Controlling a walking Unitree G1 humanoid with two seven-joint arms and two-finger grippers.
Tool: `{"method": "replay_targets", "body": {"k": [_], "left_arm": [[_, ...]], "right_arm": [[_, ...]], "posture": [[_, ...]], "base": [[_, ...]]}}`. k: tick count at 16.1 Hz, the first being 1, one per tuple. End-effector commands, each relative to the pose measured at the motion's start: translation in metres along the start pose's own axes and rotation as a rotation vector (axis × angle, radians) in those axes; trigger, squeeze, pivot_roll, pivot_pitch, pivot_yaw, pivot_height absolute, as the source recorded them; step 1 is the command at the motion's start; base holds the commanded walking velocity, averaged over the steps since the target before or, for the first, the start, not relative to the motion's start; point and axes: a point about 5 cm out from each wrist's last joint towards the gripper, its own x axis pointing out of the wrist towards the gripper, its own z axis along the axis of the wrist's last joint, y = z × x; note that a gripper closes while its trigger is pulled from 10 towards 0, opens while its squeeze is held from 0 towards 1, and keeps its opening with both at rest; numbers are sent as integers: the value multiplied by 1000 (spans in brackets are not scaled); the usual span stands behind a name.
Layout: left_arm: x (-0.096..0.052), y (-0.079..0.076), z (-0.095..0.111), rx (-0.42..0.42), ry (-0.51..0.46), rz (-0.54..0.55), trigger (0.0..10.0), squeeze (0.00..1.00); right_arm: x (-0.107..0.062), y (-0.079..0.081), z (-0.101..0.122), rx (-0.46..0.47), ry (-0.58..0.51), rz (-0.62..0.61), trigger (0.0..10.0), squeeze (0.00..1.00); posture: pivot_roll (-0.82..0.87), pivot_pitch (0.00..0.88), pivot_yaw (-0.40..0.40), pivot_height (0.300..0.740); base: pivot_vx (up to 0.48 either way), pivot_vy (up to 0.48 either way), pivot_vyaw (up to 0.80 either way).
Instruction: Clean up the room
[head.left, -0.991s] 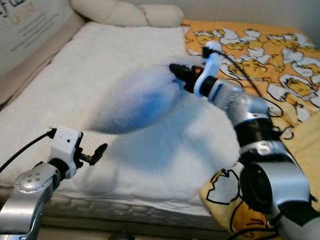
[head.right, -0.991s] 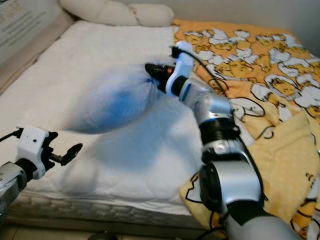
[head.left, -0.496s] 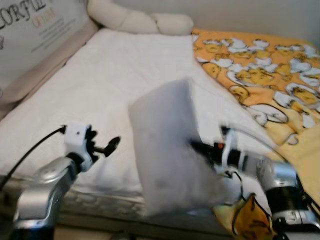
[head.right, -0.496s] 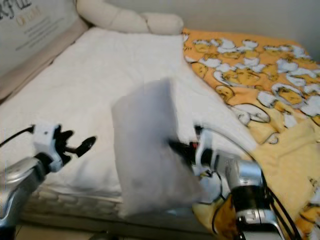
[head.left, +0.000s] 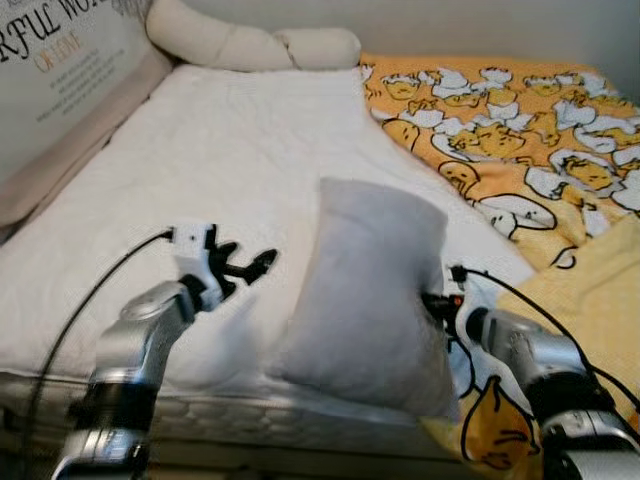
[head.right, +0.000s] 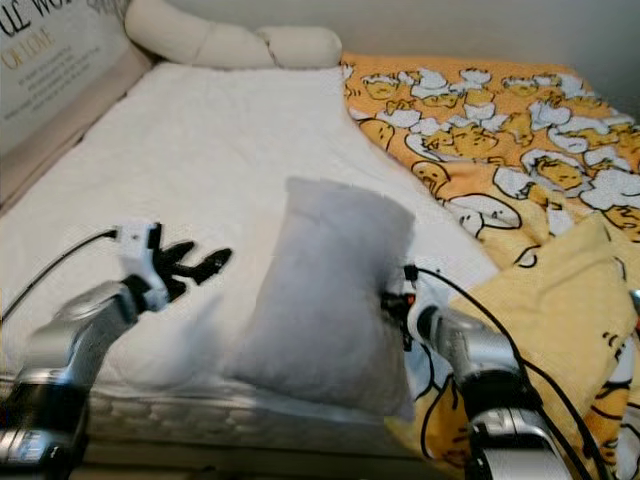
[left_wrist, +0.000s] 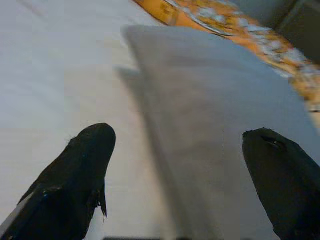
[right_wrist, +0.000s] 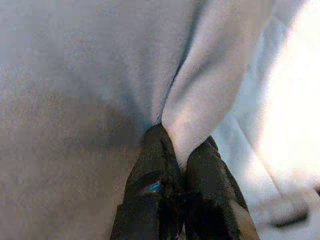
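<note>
A grey pillow (head.left: 370, 285) is pinched by the right gripper (right_wrist: 180, 162); the left gripper (left_wrist: 175, 165), fingers apart, is held near its left.

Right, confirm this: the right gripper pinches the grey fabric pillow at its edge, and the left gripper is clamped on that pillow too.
Not quite. The right gripper does pinch the grey fabric pillow, but the left gripper is open and apart from it, as the left wrist view shows.
</note>
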Motion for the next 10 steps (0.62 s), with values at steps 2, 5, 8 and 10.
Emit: {"method": "replay_targets", "body": {"k": [2, 5, 8, 10], "left_arm": [[14, -3, -1, -69, -16, -64, 10000, 1000], [31, -1, -9, -123, 16, -27, 10000, 1000], [44, -13, -32, -206, 82, -63, 10000, 1000], [53, -29, -44, -275, 102, -130, 10000, 1000]], "right_arm": [[1, 4, 6, -28, -16, -1, 0, 0], [1, 6, 7, -35, -13, 15, 0, 0], [1, 10, 7, -24, -18, 44, 0, 0], [0, 16, 9, -15, -24, 77, 0, 0]], "posture": [[-59, 0, 46, 740], [-73, 0, 33, 740], [-111, 0, 39, 740], [-116, 0, 25, 740]], "base": [[0, 0, 0], [0, 0, 0], [0, 0, 0], [0, 0, 0]]}}
